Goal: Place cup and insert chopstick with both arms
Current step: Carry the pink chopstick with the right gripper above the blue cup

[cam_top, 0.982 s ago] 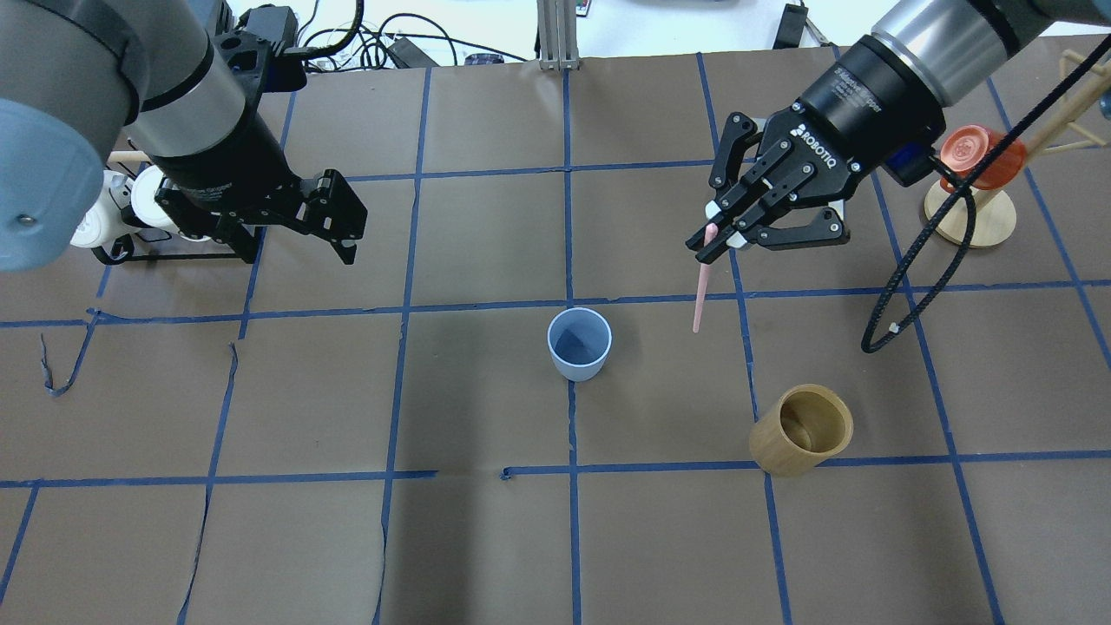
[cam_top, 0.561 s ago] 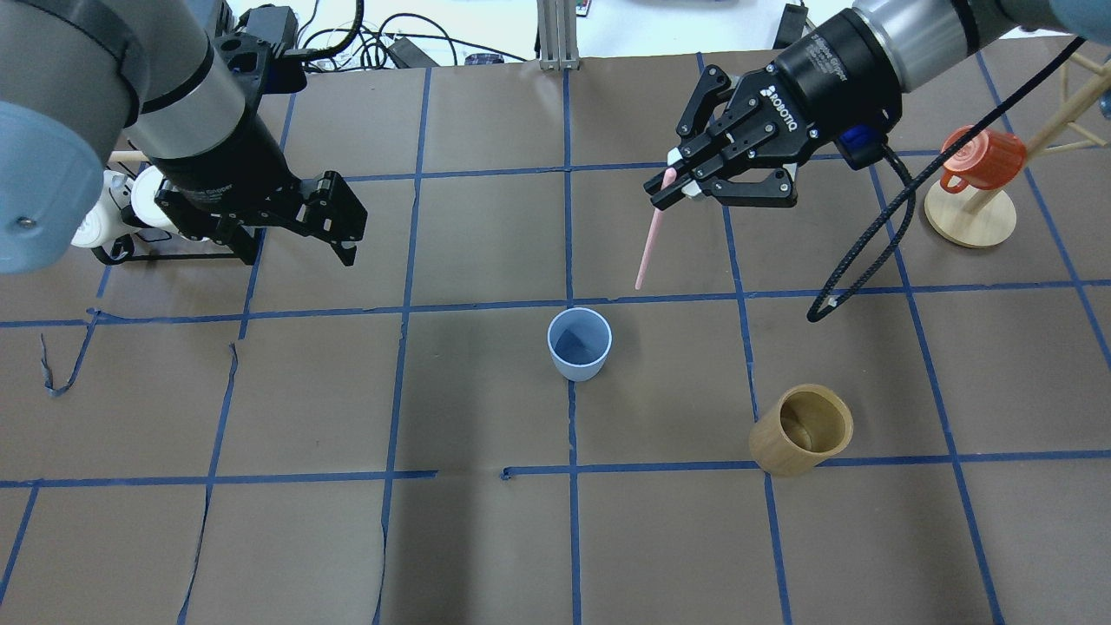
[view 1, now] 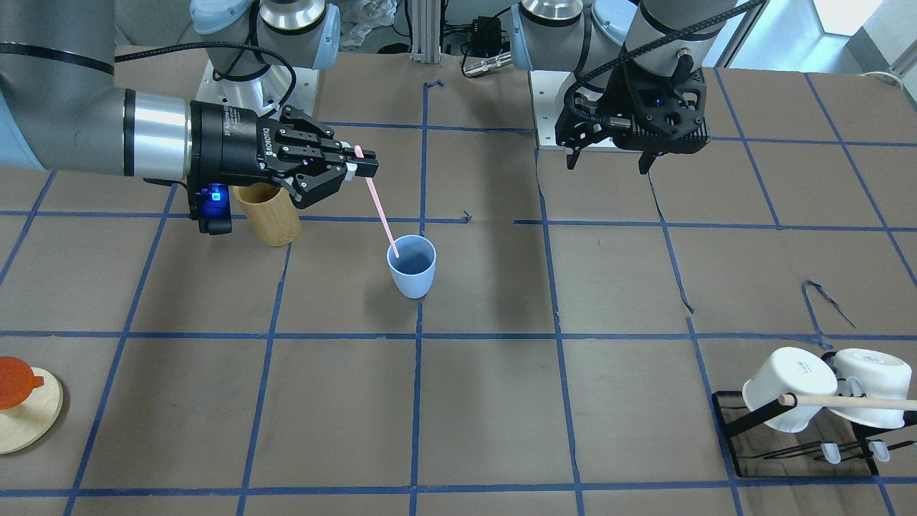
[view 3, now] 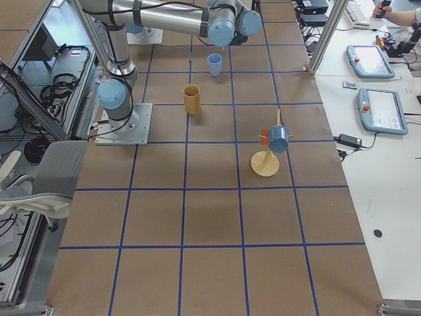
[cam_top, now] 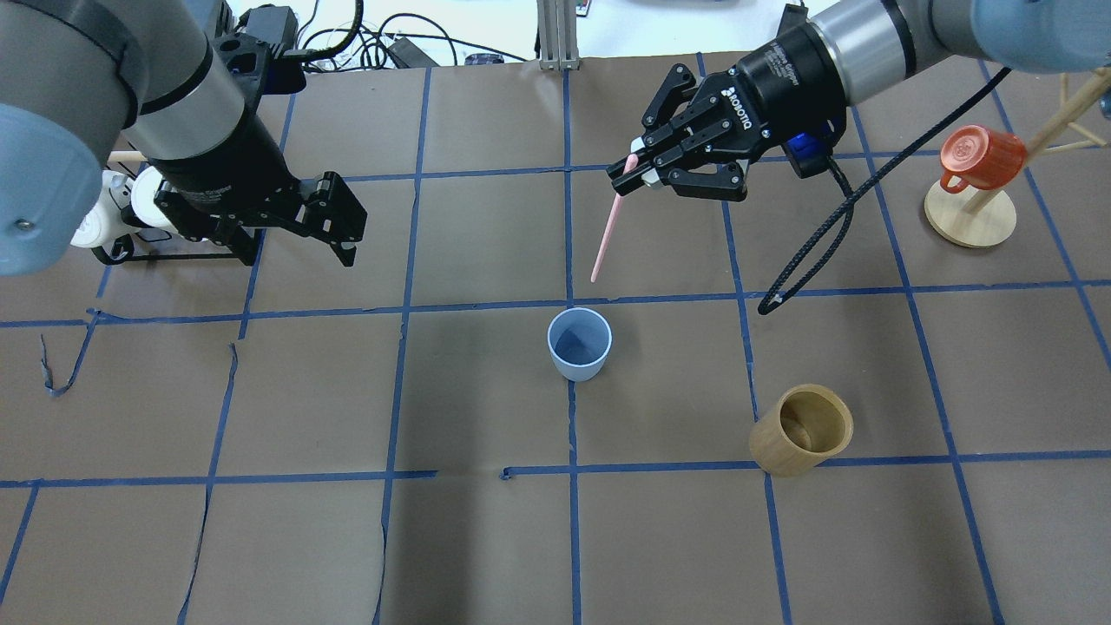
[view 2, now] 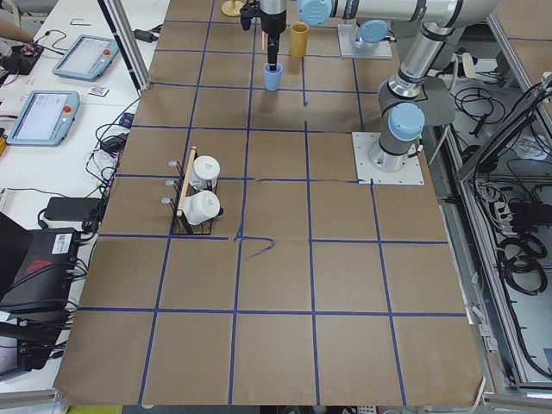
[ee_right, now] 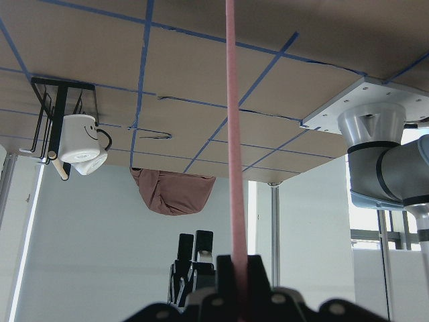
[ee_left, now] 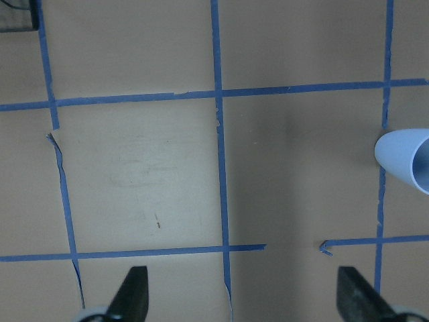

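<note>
Firstly, the writing: white "ROBOTIQ" lettering runs along the black body of my right gripper (cam_top: 632,176), legible in both the overhead and front views. A small dark mark on one of the two white mugs (view 1: 788,387) hung on the black wire rack (view 1: 788,448) is too small to read, and the right wrist view shows a smiley face drawn on one mug. My right gripper has its fingers closed onto the upper end of the thin pink chopstick (cam_top: 608,227), with only a short stub showing above the pinch. The long axis is tilted rather than plumb: from the pinched end it slopes down and toward my left, free tip lowest. In the right wrist view it runs straight up the middle of the frame from between the fingers. The small pale blue cup (cam_top: 579,345) stands upright, mouth up, on the brown paper table (cam_top: 486,538) on one blue tape line, between crossings. In the overhead view the chopstick tip shows clear of the cup on its far side; in the front view the tip overlaps the cup's rim. I cannot tell whether the tip is over the mouth. My left gripper (ee_left: 244,298) hangs over bare paper well apart from the cup, fingers spread wide and holding nothing. The tan wooden cylindrical cup (cam_top: 803,430) stands on my right side, nearer my base than the blue one.
</note>
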`<state>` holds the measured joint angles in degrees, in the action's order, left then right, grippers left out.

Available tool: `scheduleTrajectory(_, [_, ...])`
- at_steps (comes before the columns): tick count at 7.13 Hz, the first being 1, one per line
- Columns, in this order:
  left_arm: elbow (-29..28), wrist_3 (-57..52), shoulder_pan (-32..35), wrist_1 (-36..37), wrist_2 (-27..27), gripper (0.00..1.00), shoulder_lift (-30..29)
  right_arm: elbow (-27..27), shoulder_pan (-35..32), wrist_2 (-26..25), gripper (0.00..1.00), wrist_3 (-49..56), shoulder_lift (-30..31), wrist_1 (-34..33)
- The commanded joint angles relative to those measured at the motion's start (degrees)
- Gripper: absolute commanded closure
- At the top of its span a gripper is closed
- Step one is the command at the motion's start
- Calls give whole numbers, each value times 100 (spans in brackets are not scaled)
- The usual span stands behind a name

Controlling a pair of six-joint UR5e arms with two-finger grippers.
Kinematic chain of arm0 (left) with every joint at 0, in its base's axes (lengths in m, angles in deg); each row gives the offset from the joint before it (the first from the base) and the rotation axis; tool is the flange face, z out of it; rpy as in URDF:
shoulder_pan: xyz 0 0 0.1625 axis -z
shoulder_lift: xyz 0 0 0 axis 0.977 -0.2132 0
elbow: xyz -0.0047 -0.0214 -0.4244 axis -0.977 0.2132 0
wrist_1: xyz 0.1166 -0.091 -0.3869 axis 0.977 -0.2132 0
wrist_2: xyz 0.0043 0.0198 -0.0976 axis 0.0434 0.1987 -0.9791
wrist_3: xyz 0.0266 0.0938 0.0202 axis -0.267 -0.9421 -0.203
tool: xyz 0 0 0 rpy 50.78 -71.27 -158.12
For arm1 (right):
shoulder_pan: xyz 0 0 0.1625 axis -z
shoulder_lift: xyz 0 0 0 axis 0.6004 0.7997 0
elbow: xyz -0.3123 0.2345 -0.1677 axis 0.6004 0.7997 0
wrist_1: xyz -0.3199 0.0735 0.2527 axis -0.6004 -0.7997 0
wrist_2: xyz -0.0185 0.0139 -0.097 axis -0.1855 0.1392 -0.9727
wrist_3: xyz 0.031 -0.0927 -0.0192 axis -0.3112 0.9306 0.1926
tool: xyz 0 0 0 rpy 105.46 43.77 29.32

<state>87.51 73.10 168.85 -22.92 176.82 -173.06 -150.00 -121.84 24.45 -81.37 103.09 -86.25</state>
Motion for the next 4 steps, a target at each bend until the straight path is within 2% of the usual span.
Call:
scheduleTrajectory(1, [0,-2,-2,-7,0,0,6,-10,-242,3,83,-10,-49,-22])
scheduleTrajectory(3, [9,7,-2,-7,0,0,6,8,-243,-14,83,-437,-15,-57])
scheduleTrajectory(4, [9,-2,7,-7,0,0,6,69,-251,-67,83,-1023,-5,-414])
